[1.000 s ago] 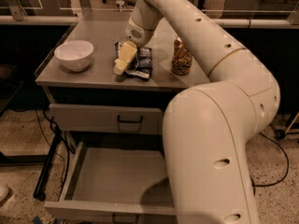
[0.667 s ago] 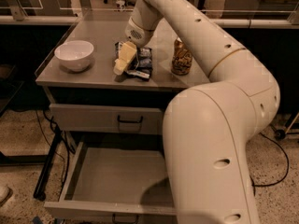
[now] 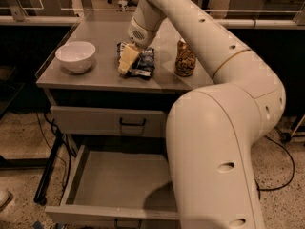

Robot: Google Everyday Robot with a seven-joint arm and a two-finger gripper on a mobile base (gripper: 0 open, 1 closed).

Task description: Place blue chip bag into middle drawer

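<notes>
The cream claw (image 3: 127,61) is sitting over the crumpled dark blue foil chip bag (image 3: 143,64) on the tabletop (image 3: 95,76); I cannot tell its grip. The shallow grey lower drawer (image 3: 119,180) is standing open.

Tabletop: cream gripper (image 3: 127,61) is hanging between white ceramic bowl (image 3: 75,56) and gold-brown drink can (image 3: 185,59).
Drawer: bulky cream arm (image 3: 214,166) is overhanging open grey metal middle drawer (image 3: 114,180), right side.
</notes>
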